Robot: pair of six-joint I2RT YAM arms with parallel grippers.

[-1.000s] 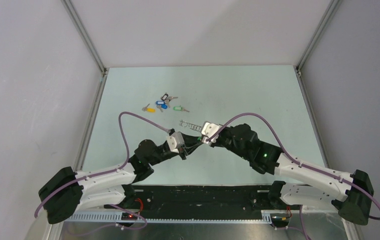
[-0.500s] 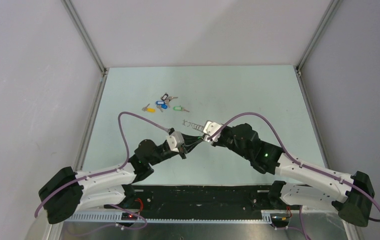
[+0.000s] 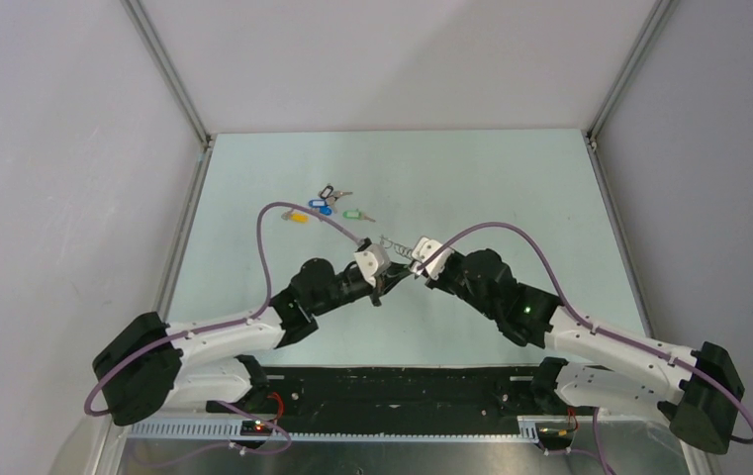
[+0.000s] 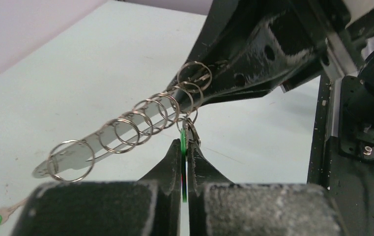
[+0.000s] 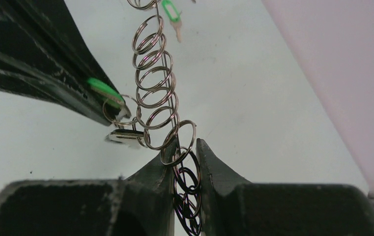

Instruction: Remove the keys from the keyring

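Green table [image 3: 511,188], one keyring [image 5: 156,86] of about seven silver loops, midway between side edges, right gripper [image 5: 187,145] pinching its end, left gripper [image 4: 185,140] clamped on green tag [image 5: 103,91], five tagged keys [image 3: 325,206] near far-left corner

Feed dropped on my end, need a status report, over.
Left gripper shut on green tag. Right gripper shut on keyring, ring chain strung between both arms above the table. Other tagged keys lie loose farther back, nothing in the way.

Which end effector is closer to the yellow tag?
Left. The left end effector sits to the right of the yellow tag; the right end effector is just beyond it, farther right.
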